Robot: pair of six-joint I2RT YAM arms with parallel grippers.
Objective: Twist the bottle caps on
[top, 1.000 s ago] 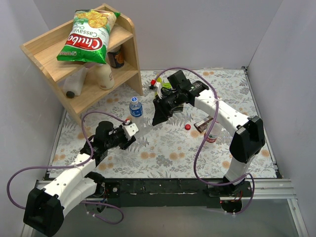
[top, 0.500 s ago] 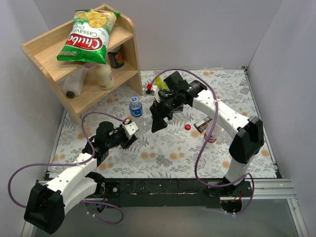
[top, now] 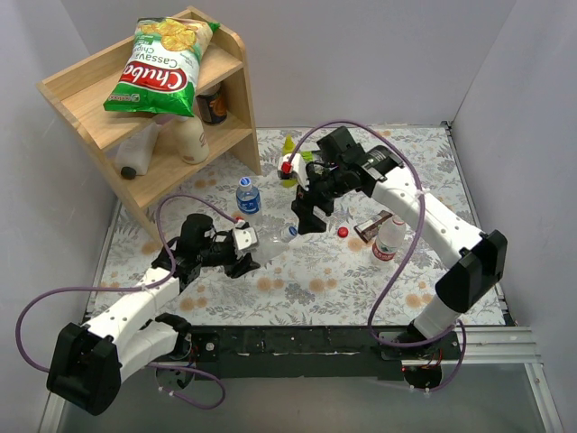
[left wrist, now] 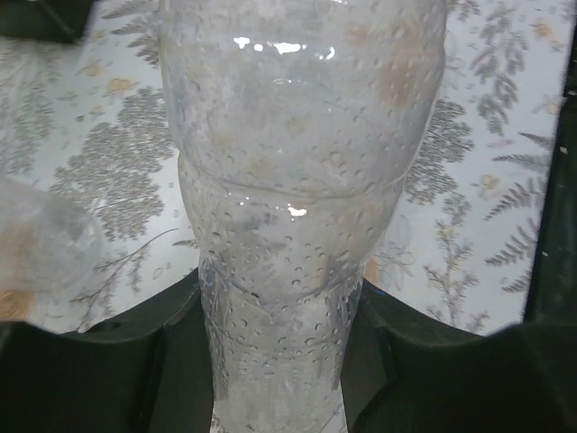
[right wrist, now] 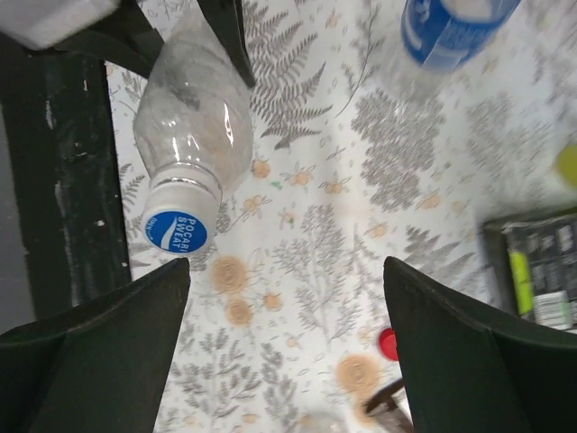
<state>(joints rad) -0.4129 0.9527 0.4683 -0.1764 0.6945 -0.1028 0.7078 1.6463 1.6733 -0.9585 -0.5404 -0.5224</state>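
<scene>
The unlabelled bottle (left wrist: 297, 225) is clear glossy plastic, speckled with fine beads. Its blue cap (right wrist: 178, 230) looks smooth plastic; the shelf (top: 239, 99), pale matt wood.

Right end effector (top: 305, 220) pulled back from unlabelled bottle (top: 270, 237); blue cap (top: 290, 232) now exposed.

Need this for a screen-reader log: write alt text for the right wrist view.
A clear unlabelled bottle, blue Pocari Sweat cap on its neck, is held by the left tool over a fern-print table. The right tool, open, frames the bottom corners; a blue-labelled bottle shows at top right, a loose red cap at lower right.
</scene>
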